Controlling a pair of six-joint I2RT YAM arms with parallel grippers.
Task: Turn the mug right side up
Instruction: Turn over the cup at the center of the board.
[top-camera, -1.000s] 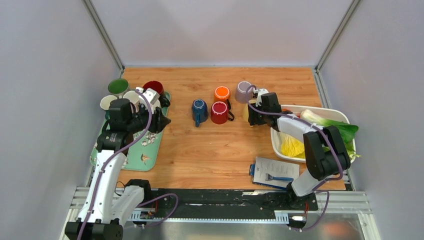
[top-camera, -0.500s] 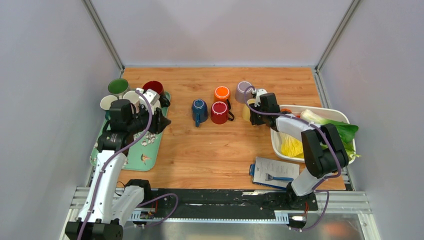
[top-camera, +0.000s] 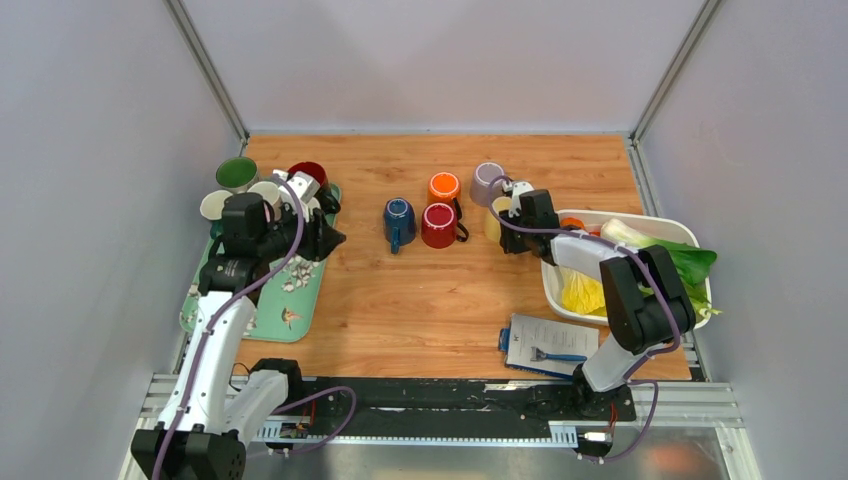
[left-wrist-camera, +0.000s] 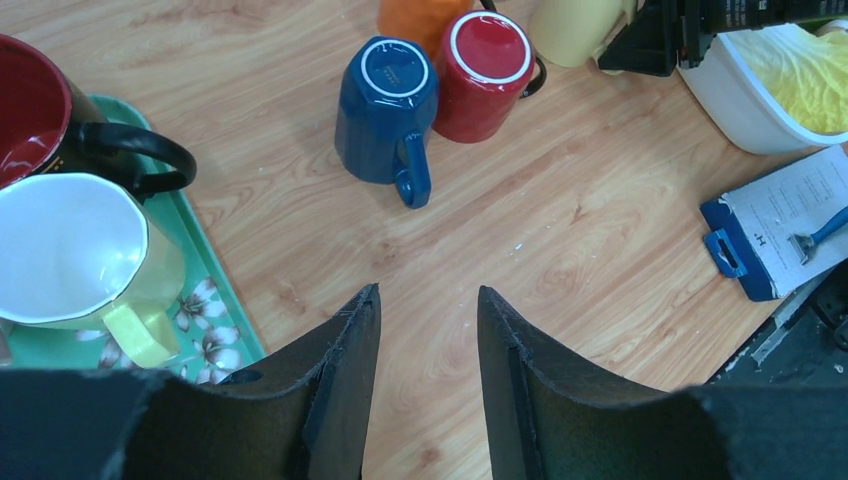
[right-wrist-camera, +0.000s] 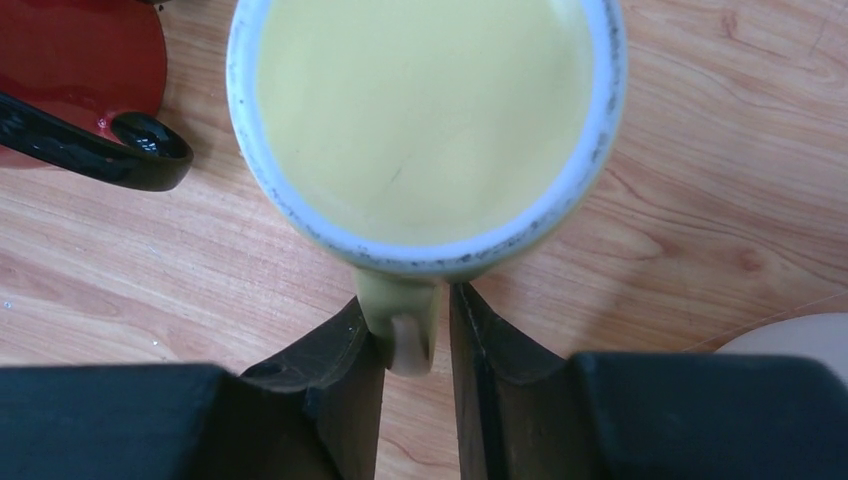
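Observation:
A pale yellow mug (right-wrist-camera: 420, 110) fills the right wrist view, its bottom toward the camera. Its handle (right-wrist-camera: 400, 320) sits between the fingers of my right gripper (right-wrist-camera: 407, 295), which is shut on it. From above, this mug (top-camera: 494, 222) stands just left of the right gripper (top-camera: 508, 228). A blue mug (left-wrist-camera: 385, 105), a red mug (left-wrist-camera: 487, 70) and an orange mug (top-camera: 444, 187) rest bottom up mid-table. My left gripper (left-wrist-camera: 428, 292) hangs open and empty over bare wood, near the tray's right edge.
A green flowered tray (top-camera: 300, 300) at the left carries a dark red mug (top-camera: 306, 174), a green mug (top-camera: 236, 172) and white ones. A lilac mug (top-camera: 488, 183) stands behind the yellow one. A white tub (top-camera: 560, 290) of greens and a razor pack (top-camera: 548, 345) lie at the right.
My right gripper's fingers have come together on the yellow mug's handle. The left arm has shifted a little.

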